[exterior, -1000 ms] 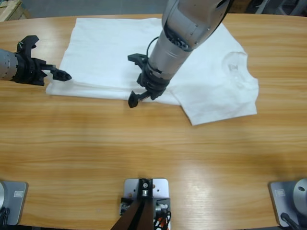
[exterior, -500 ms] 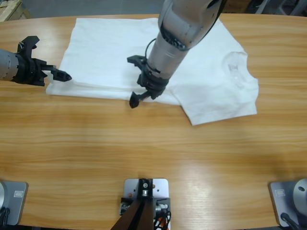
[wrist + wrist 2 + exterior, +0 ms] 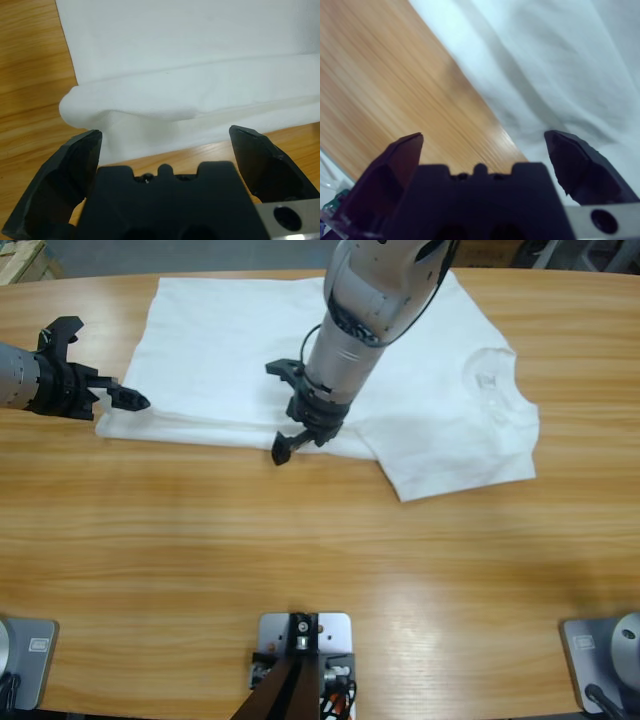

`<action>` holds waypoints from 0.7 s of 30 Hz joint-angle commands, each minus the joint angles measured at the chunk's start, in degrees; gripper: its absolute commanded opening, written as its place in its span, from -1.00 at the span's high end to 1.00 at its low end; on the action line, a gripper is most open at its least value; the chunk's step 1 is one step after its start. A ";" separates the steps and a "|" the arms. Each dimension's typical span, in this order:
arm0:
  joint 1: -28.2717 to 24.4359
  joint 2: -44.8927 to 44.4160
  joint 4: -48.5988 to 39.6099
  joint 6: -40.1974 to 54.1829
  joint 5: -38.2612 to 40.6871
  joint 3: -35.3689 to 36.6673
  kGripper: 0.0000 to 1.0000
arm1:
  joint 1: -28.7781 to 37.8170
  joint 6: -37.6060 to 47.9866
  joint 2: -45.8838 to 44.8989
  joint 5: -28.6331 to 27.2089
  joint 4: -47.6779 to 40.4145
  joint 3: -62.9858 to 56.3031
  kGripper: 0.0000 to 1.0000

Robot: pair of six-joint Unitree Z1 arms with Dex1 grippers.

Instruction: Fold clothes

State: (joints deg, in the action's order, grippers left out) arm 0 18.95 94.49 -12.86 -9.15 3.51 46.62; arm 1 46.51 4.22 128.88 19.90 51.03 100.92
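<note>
My fixed overhead camera looks straight down on the table [image 3: 300,540], far enough back to take in the whole T-shirt [image 3: 430,400] and both arms. My left wrist camera sits very close behind the left tool [image 3: 165,150], facing a rounded corner of the cloth lying on wood. My right wrist camera, equally close, looks along the right tool [image 3: 482,155] at the cloth's front edge, shared with the overhead view.

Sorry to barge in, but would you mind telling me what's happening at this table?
Two robot arms are folding a white T-shirt that lies partly folded on the wooden table. The left pincer is open at the shirt's folded corner. The right pincer is open over its near edge. Neither grips the cloth.
</note>
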 commanded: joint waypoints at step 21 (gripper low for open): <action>0.12 2.89 -0.15 0.80 -0.69 0.14 -1.00 | -4.63 -4.65 7.86 -0.92 6.78 9.56 -1.00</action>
State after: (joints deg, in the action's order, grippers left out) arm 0 18.95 94.97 -12.86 -9.15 3.50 46.62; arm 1 43.87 1.06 131.53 19.76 55.24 106.90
